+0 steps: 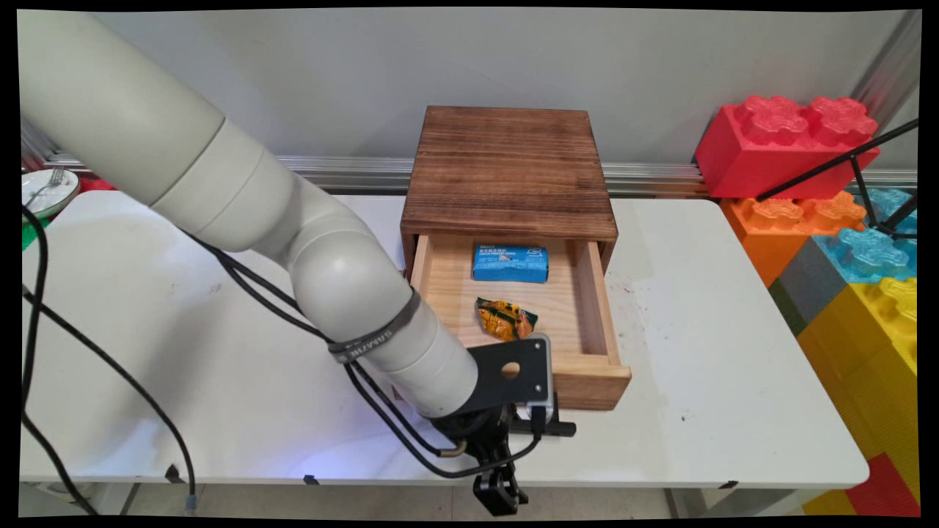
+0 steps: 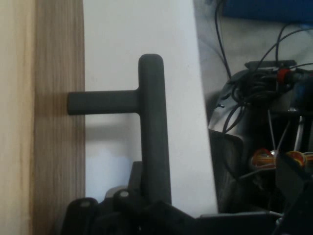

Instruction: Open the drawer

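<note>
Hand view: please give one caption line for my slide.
Claw at the dark T-shaped handle of the light wooden drawer front, above the white table.

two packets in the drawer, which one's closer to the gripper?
The orange-and-green snack packet, lying crumpled toward the drawer's front. The blue packet lies flat further back, just in front of the wooden box's top. The gripper is at the drawer's black handle.

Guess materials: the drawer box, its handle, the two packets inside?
Dark-topped wooden drawer box: looks like solid wood, stained or scorched brown with visible grain; its pale open drawer seems unfinished light wood. Black T-shaped drawer handle: matte dark grey, smooth and rounded, metal or plastic, can't tell. Blue rectangular packet: glossy printed film wrapper. Orange-green crumpled packet: shiny, creased foil or plastic.
</note>
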### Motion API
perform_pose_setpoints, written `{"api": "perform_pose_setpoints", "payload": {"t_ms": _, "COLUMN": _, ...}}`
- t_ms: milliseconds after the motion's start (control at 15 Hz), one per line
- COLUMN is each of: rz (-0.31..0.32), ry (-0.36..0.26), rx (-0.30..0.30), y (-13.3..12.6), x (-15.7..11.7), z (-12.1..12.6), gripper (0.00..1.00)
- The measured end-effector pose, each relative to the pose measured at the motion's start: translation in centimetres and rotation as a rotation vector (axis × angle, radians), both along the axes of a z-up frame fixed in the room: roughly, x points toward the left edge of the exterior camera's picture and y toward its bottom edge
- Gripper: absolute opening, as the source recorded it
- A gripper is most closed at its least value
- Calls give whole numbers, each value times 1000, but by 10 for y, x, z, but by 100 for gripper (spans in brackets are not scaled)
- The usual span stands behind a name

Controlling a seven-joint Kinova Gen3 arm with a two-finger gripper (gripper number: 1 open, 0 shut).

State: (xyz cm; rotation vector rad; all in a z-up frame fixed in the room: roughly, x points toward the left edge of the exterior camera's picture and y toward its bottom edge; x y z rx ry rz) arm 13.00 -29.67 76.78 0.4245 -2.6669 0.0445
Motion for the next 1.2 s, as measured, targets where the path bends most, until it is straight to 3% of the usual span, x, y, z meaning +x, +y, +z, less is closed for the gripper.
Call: {"api": "perform_pose_setpoints", "payload": {"t_ms": 1200, "rz": -12, "ry": 25, "rx": 38, "y": 37, "x": -13, "z": 2, "gripper": 100}}
